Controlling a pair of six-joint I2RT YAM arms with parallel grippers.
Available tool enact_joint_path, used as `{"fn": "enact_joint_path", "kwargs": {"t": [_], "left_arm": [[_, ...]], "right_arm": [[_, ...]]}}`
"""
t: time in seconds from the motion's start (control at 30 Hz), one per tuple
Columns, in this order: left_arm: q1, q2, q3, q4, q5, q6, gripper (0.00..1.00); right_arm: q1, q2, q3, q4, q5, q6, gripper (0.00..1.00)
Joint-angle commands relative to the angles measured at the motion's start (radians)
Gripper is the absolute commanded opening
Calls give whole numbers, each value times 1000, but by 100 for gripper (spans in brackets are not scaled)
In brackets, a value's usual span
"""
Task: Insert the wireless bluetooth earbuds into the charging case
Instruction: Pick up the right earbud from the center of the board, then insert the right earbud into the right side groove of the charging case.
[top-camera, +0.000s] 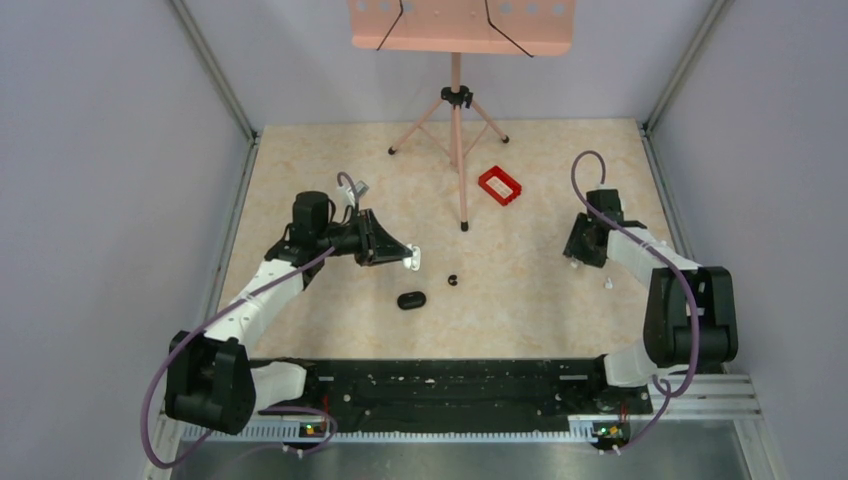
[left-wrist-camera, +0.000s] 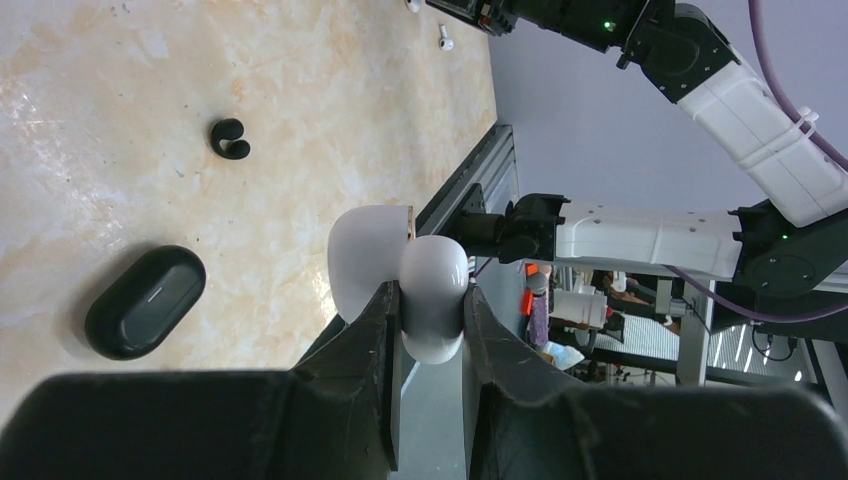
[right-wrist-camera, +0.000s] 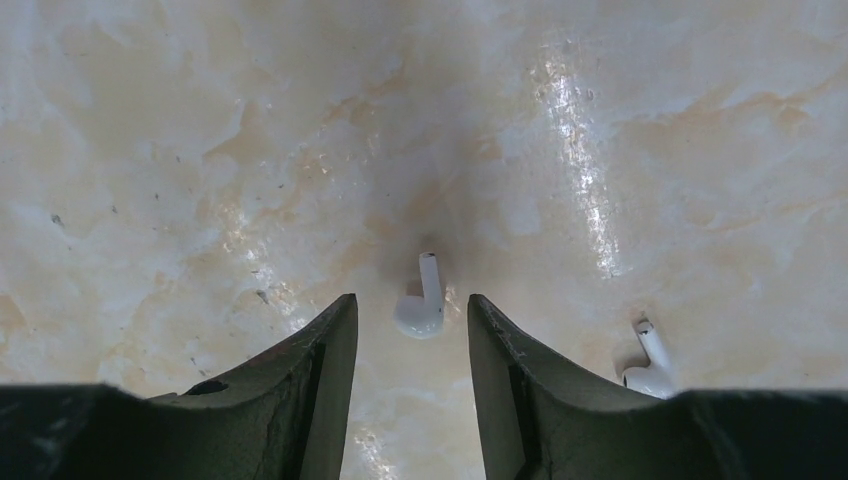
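Left end effector (left-wrist-camera: 432, 300) clamped on an open white case (left-wrist-camera: 370, 255), the right end effector (right-wrist-camera: 410, 300) hangs apart astride a white stem earbud (right-wrist-camera: 418, 315), seemingly next to be pinched; black charging case (top-camera: 411, 300) and black bud (top-camera: 453, 280) lie mid-frame on the counter (top-camera: 540, 300).

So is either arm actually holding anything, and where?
Left tool clamps the open white case by one half. Right tool straddles a white earbud without gripping it.

This was a robotics lab cell: grey panel walls (top-camera: 100, 150) on aluminium posts (top-camera: 215, 68) enclosed the marble-patterned table (top-camera: 330, 160), a mounting rail (top-camera: 450, 428) ran along its near edge, and a music stand (top-camera: 458, 25) stood on its far half.
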Motion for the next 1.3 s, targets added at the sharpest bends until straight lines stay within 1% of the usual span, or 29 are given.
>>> {"fn": "enact_joint_path", "kwargs": {"t": [0.0,0.3,0.4,0.47,0.57,0.67,0.73,0.8,0.9,0.97,1.07,1.2,1.27], "left_arm": [[-7,2,41,50,8,-3,0],[-12,12,44,57,11,-2,0],[-13,8,39,60,9,-4,0],[-13,7,35,60,10,-2,0],[-13,7,31,60,11,-2,0],[-13,7,29,60,11,0,0],[-16,9,31,63,15,2,0],[-20,13,35,63,22,12,0],[-29,17,23,143,49,-14,0],[-40,30,30,155,46,-13,0],[-76,70,58,134,25,7,0],[-128,115,48,253,15,-76,0],[-149,137,50,278,-2,-97,0]], "right_arm": [[-6,2,-24,22,-4,21,43],[-6,24,-31,46,-9,26,37],[-5,28,-36,53,-9,28,33],[-5,28,-40,59,-8,30,26],[-5,24,-44,59,-9,30,18],[-5,5,-49,52,-26,30,14],[-5,-20,-51,43,-44,31,13],[-4,-50,-52,29,-76,31,11],[-4,-96,-60,11,-191,42,7],[8,-129,-65,-9,-260,55,4],[60,-182,-64,-59,-305,92,4],[95,-260,-83,-87,-407,164,4],[106,-293,-95,-86,-459,195,4]]}}
